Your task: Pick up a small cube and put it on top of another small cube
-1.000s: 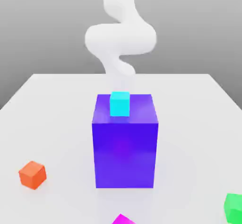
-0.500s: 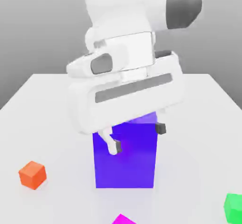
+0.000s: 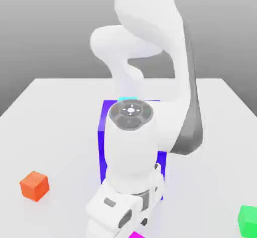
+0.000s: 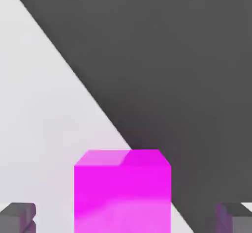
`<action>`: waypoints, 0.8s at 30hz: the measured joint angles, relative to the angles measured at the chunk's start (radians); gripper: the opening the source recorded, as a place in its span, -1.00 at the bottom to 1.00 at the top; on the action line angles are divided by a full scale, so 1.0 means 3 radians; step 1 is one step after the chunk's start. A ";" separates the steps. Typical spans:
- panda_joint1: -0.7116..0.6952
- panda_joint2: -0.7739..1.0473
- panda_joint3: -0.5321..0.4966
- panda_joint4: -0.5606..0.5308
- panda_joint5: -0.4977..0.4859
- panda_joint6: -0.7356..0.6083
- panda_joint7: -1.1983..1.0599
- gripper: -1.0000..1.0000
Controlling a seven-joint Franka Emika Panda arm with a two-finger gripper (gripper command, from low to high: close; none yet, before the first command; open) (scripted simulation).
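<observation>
Here: pink cube [image 4: 122, 190], sitting between the two dark fingertips [image 4: 17, 216] of the gripper [image 4: 125, 219] in the hand view. A clear gap shows on either side of the cube, so the jaws stand apart and nothing is gripped. In the exterior view only a sliver of the pink cube [image 3: 136, 235] peeks out below the hand, on the table [image 3: 50, 131] near its front edge.

Arm [image 3: 145, 81]: white, glossy, rounded casings with a grey band; bent steeply down, wrist low over the table, in front of the blue block [image 3: 103, 131].

Green cube [image 3: 248, 219]: plain, on the table at the exterior view's right, well apart from the hand.

Orange cube [image 3: 34, 185]: plain, matte, at the exterior view's left.

Cyan cube [image 3: 128, 99]: a thin edge atop the blue block.
</observation>
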 joint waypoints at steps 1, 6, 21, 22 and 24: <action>0.0000 0.0000 0.0000 0.0000 0.0000 -0.0001 0.0000 -1.00; -0.0005 0.0021 0.0007 0.0005 0.0005 0.0010 -0.0006 -1.00; 0.1160 -0.0694 0.0431 0.0098 -0.0641 -0.0765 0.0615 -1.00; 0.1210 -0.0637 0.0455 0.0111 -0.0664 -0.0715 0.0638 -1.00; 0.1247 -0.0444 0.0476 0.0131 -0.0668 -0.0536 0.0644 -1.00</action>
